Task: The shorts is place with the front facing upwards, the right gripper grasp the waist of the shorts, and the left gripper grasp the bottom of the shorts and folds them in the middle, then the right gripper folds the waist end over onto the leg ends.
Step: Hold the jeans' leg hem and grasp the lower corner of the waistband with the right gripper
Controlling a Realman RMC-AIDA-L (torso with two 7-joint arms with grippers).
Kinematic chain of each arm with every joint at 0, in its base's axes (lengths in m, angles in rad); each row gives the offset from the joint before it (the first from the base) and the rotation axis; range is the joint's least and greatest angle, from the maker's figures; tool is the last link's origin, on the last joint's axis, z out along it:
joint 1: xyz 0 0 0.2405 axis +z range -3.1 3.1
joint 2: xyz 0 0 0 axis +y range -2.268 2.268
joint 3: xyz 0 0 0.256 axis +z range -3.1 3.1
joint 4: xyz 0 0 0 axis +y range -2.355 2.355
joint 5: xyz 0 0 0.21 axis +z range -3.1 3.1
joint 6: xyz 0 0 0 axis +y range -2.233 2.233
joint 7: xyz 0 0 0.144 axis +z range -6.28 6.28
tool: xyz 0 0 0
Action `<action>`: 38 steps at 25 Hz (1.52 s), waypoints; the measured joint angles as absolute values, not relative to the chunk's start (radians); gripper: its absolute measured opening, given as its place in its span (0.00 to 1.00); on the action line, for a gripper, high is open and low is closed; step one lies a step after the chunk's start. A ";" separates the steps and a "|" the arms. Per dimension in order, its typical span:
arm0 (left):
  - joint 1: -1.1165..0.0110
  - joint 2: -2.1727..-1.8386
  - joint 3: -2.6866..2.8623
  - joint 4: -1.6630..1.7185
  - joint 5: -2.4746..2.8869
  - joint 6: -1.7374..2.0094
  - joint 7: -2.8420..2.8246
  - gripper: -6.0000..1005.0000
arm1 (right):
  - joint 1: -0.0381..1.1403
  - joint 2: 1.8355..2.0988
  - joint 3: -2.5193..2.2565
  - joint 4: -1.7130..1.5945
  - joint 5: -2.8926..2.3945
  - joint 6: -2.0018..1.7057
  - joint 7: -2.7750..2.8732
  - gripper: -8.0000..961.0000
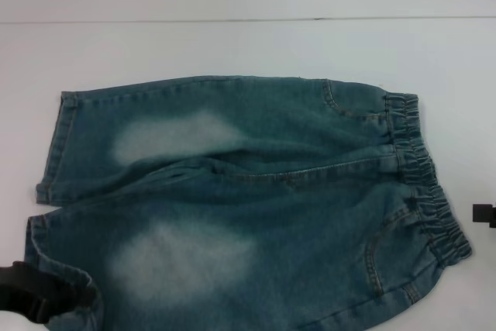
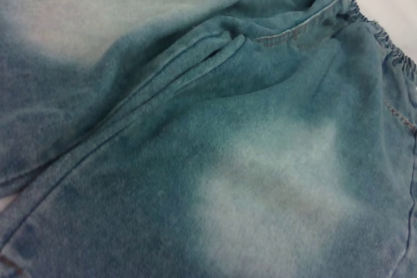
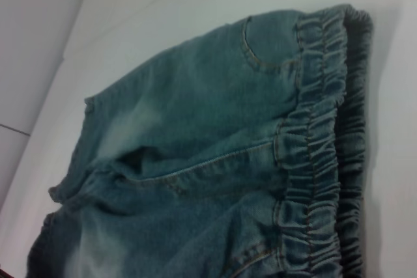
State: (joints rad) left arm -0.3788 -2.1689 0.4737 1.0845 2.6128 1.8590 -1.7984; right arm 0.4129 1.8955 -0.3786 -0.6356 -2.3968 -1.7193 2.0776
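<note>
Blue-green denim shorts (image 1: 256, 191) lying flat on the white worktop (image 1: 232, 44), front side up. Puckered waist (image 1: 422, 184) out to the right. 2 leg ends (image 1: 56, 145) out to the left, stitched, the far one flat and the near one curled up at the left tool. 1 pale faded patch on each leg.

Black left tool (image 1: 27, 294) low at the near leg's hem, touching the cloth, with the denim bunched up a little just beside it. Cannot tell if open or closed.

Right tool (image 1: 484, 215) only a small black bit at the right edge, near the waist but apart from it, over bare worktop. Cannot tell if open or closed there either.

From the left wrist, very close over the denim: the seam ridge between the 2 legs and a pale patch. From the right wrist: the gathered waist band, a curved pocket seam, and white worktop beside it.
</note>
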 joint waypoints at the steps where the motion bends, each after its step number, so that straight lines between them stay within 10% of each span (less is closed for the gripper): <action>1: -0.382 -2.169 0.475 1.084 2.612 1.859 -1.804 0.03 | 0.419 1.898 -0.379 -0.635 -2.407 -1.715 2.081 0.91; 38: -0.450 -2.168 0.472 1.102 2.582 1.845 -1.889 0.03 | 0.505 1.911 -0.455 -0.635 -2.481 -1.688 2.187 0.91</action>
State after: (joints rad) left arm -0.4499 -2.1683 0.4723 1.1016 2.5817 1.8452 -1.8892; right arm 0.5052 1.9107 -0.4547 -0.6351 -2.4806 -1.6879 2.1866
